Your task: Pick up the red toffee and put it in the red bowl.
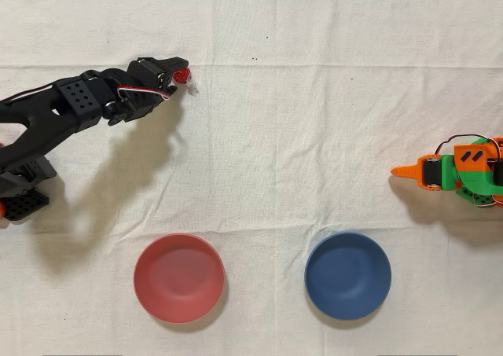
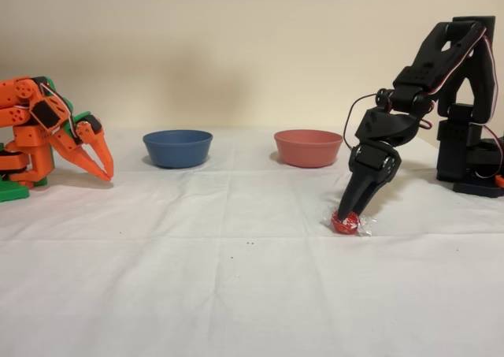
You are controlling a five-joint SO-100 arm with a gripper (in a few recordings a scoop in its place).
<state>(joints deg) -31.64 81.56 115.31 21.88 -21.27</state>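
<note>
The red toffee (image 1: 183,75) (image 2: 345,224) is a small shiny red candy with clear wrapper ends, resting on the white cloth. The black arm's gripper (image 1: 180,71) (image 2: 347,214) points down onto it, and its fingers are part open around the candy's top. In the overhead view this is at the upper left; in the fixed view it is right of centre. The red bowl (image 1: 178,277) (image 2: 308,147) stands with nothing in it, near the bottom edge of the overhead view below the gripper, and behind and left of the gripper in the fixed view.
A blue bowl (image 1: 347,274) (image 2: 177,148) of the same size stands beside the red one. The idle orange arm (image 1: 460,170) (image 2: 55,132) sits at the right edge in the overhead view. The black arm's base (image 2: 471,164) stands at the far right of the fixed view.
</note>
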